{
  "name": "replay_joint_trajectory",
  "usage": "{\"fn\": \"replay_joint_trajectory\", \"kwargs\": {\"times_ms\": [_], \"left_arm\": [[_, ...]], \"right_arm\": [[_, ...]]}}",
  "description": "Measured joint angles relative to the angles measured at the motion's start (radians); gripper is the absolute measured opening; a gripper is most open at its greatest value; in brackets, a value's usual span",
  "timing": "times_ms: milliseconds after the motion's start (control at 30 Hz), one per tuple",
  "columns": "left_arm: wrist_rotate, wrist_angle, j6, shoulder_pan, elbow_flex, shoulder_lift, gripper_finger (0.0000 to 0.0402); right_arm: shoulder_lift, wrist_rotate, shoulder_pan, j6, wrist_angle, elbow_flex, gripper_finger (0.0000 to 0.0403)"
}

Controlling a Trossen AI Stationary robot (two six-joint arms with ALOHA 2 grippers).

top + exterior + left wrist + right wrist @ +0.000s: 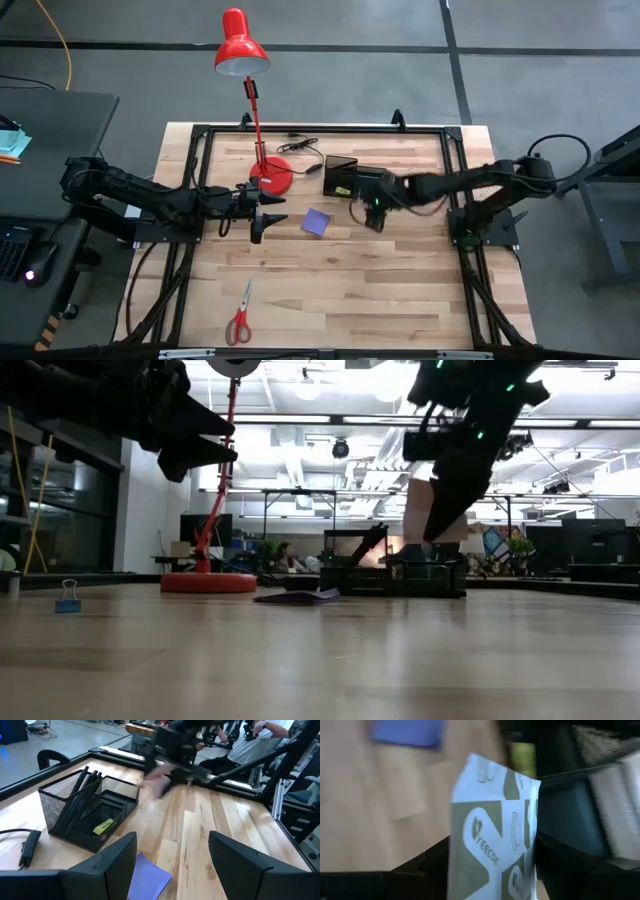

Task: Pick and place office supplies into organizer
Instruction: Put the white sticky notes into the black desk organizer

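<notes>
I noted the organizer (pixel 341 176) sat mid-table, just right of the lamp base (pixel 272 178). The notepad (pixel 318 222) lay nearer the front, between both grippers. Scissors (pixel 240 318) lay far forward, left. Pens (pixel 75 795) stood in the organizer.

The table (pixel 400 290) has a light wooden top with a black frame along its edges. On it stand the red lamp base (pixel 272 176) and, near it, the black mesh organizer (pixel 342 176). A purple notepad (pixel 318 222) lies flat between them. The red-handled scissors (pixel 240 316) lie well apart, near the front edge. A small blue clip (pixel 68 598) also stands on the wood.
</notes>
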Motion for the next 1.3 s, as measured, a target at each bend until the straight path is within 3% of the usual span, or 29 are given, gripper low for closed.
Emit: {"fn": "replay_joint_trajectory", "kwargs": {"times_ms": [333, 567, 933, 1100, 1300], "left_arm": [[0.0, 0.0, 0.0, 0.0, 0.0, 0.0, 0.0233], [0.0, 0.0, 0.0, 0.0, 0.0, 0.0, 0.0233], [0.0, 0.0, 0.0, 0.0, 0.0, 0.0, 0.0233], [0.0, 0.0, 0.0, 0.0, 0.0, 0.0, 0.0233], [0.0, 0.0, 0.0, 0.0, 0.0, 0.0, 0.0233]], "right_arm": [[0.0, -0.17, -0.25, -0.235, -0.012, 0.025, 0.0232], [0.011, -0.215, -0.335, -0.306, 0.001, 0.025, 0.0232], [0.141, -0.301, -0.418, -0.376, 0.036, 0.025, 0.0235], [0.146, -0.331, -0.416, -0.38, 0.035, 0.025, 0.0269], [0.146, -0.337, -0.416, -0.381, 0.042, 0.025, 0.0343]]}}
